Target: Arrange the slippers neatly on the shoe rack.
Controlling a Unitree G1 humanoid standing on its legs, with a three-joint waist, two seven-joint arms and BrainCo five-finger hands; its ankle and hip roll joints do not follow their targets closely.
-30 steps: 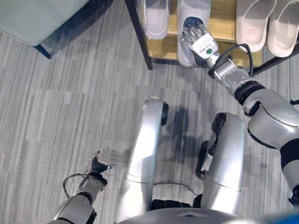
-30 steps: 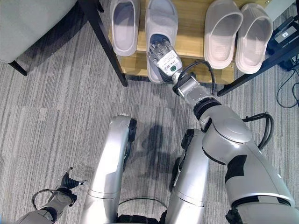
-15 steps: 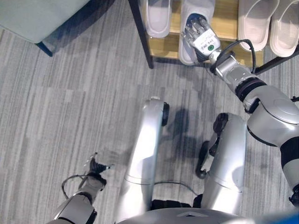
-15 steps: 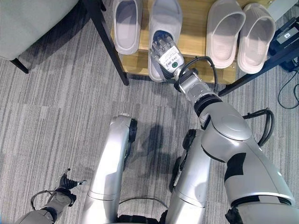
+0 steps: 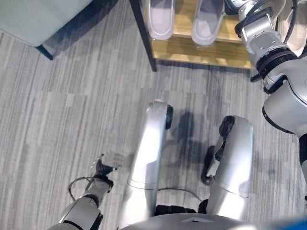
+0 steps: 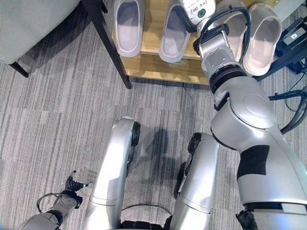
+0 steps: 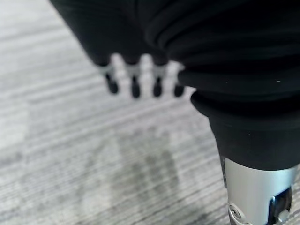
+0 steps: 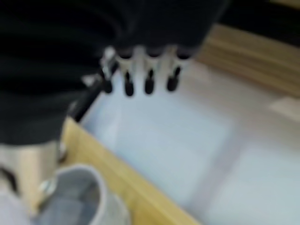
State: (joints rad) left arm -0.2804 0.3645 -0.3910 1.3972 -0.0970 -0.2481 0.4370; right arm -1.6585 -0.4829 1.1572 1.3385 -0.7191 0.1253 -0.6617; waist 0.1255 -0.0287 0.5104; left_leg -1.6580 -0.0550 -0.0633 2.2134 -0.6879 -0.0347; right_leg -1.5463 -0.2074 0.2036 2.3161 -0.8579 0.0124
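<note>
Grey slipper (image 6: 173,36) lies within the wooden rack's (image 6: 158,69) front edge.

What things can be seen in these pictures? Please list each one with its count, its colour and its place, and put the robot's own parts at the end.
Grey slippers: two, pale grey, side by side on the left part of the rack's shelf.
White slippers: two, off-white, side by side on the right part of the shelf, partly behind the right arm.
Shoe rack: one, wooden shelf with dark legs, at the top of the eye views.
Furniture: one, grey-green, top left, on dark legs.
Floor: grey striped carpet.
Dark box: one, at the right edge.
Left hand: low by the floor, fingers straight.
Right hand: above the shelf, fingers straight.
</note>
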